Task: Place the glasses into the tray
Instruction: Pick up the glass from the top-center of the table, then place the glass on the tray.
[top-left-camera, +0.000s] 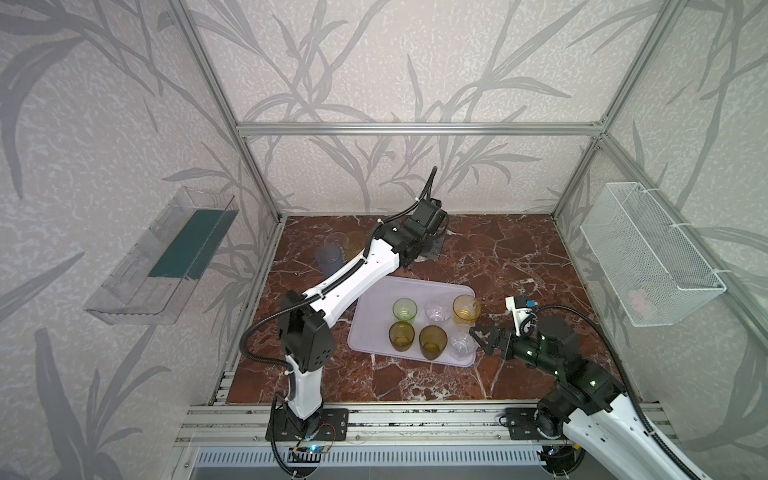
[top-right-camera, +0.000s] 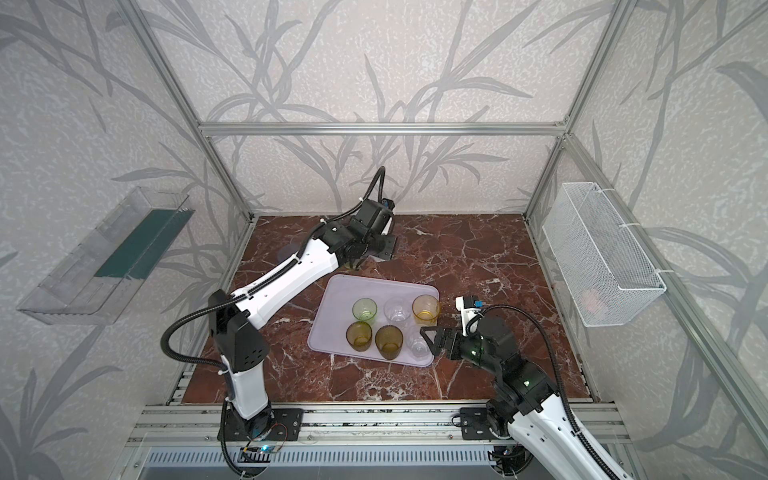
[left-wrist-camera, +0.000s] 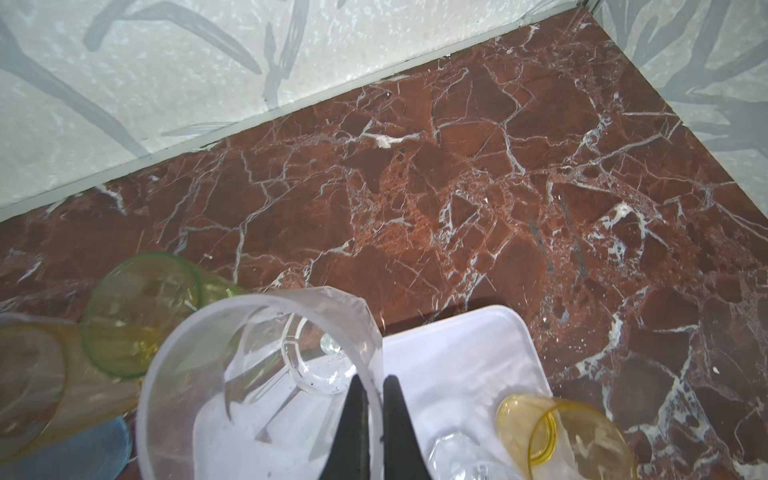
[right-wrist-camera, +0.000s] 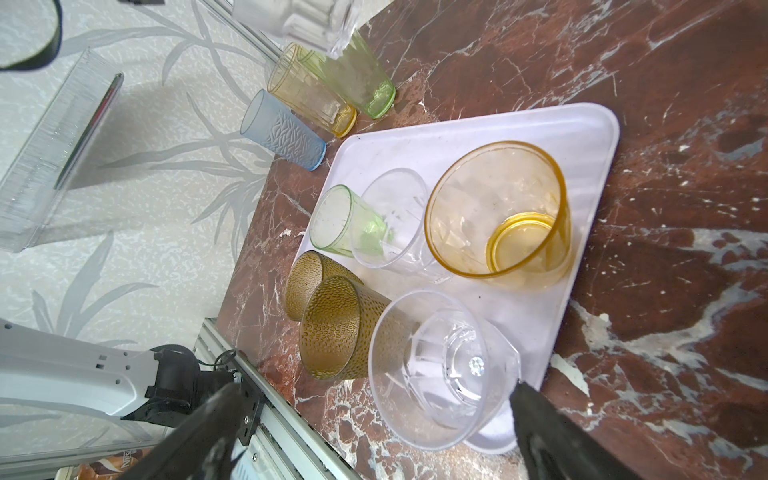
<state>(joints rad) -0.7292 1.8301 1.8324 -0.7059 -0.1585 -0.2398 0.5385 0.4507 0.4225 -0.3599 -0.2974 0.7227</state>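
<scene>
The lavender tray (top-left-camera: 399, 291) (right-wrist-camera: 457, 129) lies mid-table. In it stand a short green glass (top-left-camera: 404, 309), a clear one (top-left-camera: 436, 311), a yellow one (top-left-camera: 465, 309), two amber ones (top-left-camera: 401, 336) (top-left-camera: 432, 341) and a clear one (top-left-camera: 462, 345) at the near right corner. My left gripper (left-wrist-camera: 374, 380) is shut on the rim of another clear glass (left-wrist-camera: 262, 374), held high near the tray's far edge. My right gripper (top-left-camera: 478, 338) (right-wrist-camera: 376, 388) stands open beside the corner clear glass (right-wrist-camera: 440, 365). Tall grey-blue (right-wrist-camera: 282, 131), yellow (right-wrist-camera: 311, 95) and pale-green (right-wrist-camera: 353, 79) glasses stand off the tray.
A clear plastic shelf (top-left-camera: 162, 257) hangs on the left wall and a white wire basket (top-left-camera: 648, 253) on the right wall. The left arm (top-left-camera: 353, 278) reaches over the table's left side, partly hiding the tall glasses in both top views.
</scene>
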